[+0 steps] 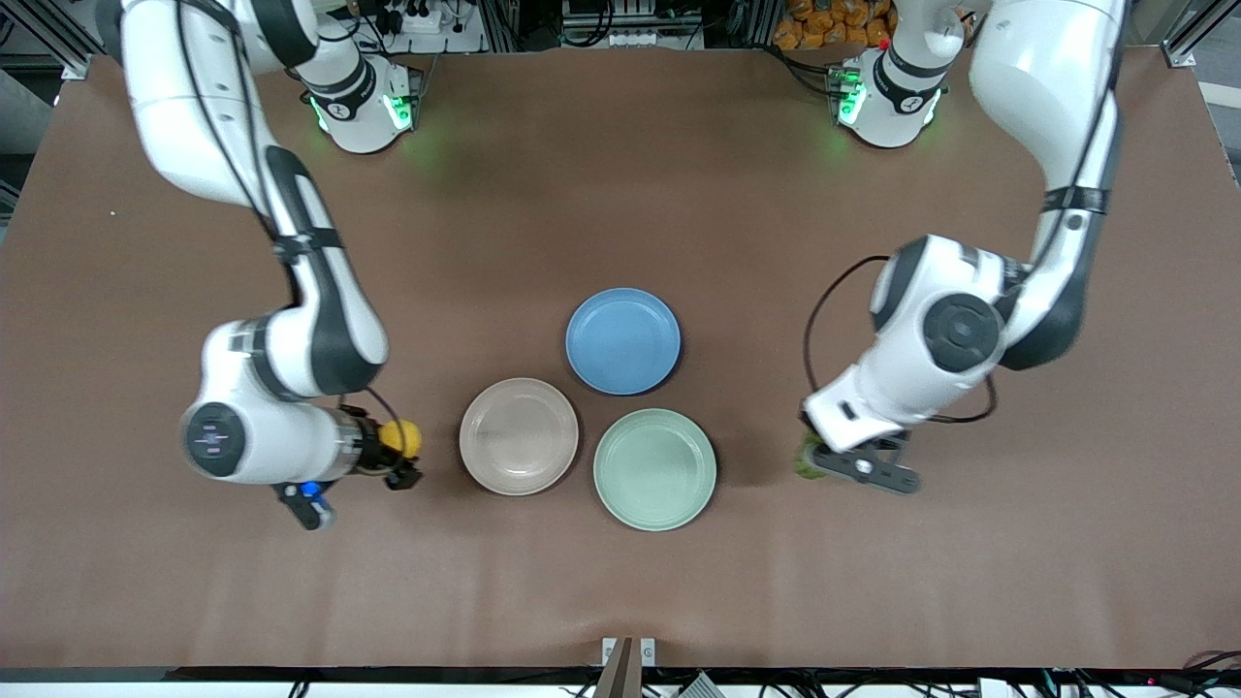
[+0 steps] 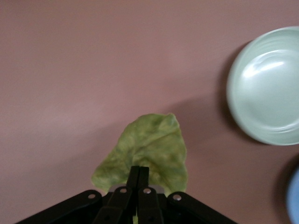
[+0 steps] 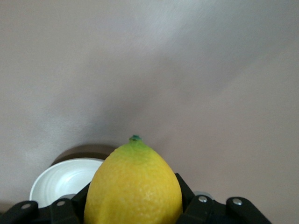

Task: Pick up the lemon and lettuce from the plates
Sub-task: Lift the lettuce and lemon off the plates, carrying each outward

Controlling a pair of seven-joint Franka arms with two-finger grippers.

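Observation:
My right gripper (image 1: pixel 399 454) is shut on the lemon (image 1: pixel 401 436), a yellow fruit with a greenish tip, over bare table beside the pale beige-pink plate (image 1: pixel 519 436), toward the right arm's end. In the right wrist view the lemon (image 3: pixel 133 186) fills the space between the fingers (image 3: pixel 188 196), with that plate (image 3: pixel 60 179) empty below. My left gripper (image 1: pixel 822 463) is shut on the lettuce (image 1: pixel 806 456) over bare table beside the mint green plate (image 1: pixel 654 468), toward the left arm's end. In the left wrist view the leaf (image 2: pixel 149 149) hangs from the closed fingertips (image 2: pixel 139 171), and the mint plate (image 2: pixel 268 93) is empty.
An empty blue plate (image 1: pixel 622 340) sits farther from the front camera than the other two plates, touching distance from both; its edge shows in the left wrist view (image 2: pixel 294 198). Brown table surface stretches around the plates and toward the front edge.

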